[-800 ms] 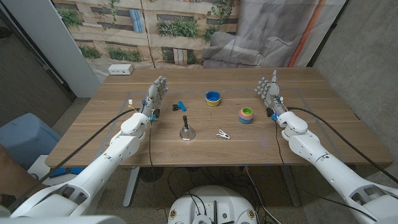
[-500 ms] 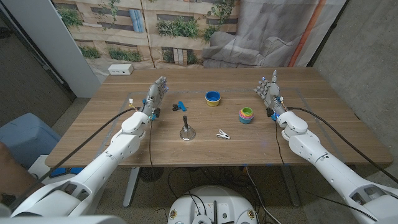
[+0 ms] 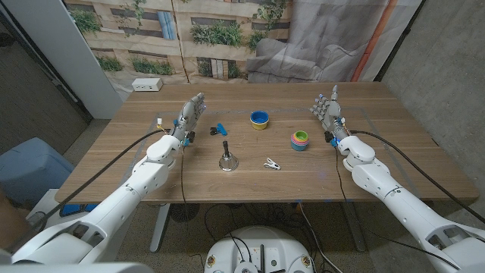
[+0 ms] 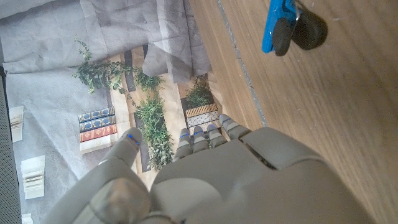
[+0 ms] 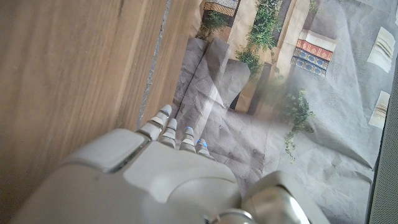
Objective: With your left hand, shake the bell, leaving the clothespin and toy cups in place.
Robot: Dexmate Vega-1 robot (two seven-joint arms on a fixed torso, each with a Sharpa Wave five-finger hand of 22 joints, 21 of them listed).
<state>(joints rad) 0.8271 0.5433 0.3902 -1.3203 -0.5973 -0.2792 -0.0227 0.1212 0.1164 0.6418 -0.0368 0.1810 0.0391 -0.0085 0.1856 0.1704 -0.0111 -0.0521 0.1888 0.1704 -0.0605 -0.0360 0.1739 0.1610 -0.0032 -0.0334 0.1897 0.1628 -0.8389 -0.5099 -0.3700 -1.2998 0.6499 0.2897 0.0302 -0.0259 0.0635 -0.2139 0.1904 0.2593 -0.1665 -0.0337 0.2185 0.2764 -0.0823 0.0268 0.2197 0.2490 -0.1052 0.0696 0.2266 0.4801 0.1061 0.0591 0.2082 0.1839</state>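
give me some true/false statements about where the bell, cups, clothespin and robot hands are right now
1. The left robot hand holds the bell. False: the bell stands alone on the table, apart from that hand.
2. The white clothespin lies to the right of the bell. True.
3. The stacked coloured cups sit nearer the right robot hand than the left. True.
4. The blue-and-yellow cup is stacked on the coloured cups. False: it stands by itself, farther back on the table.
5. Both robot hands hold nothing. True.
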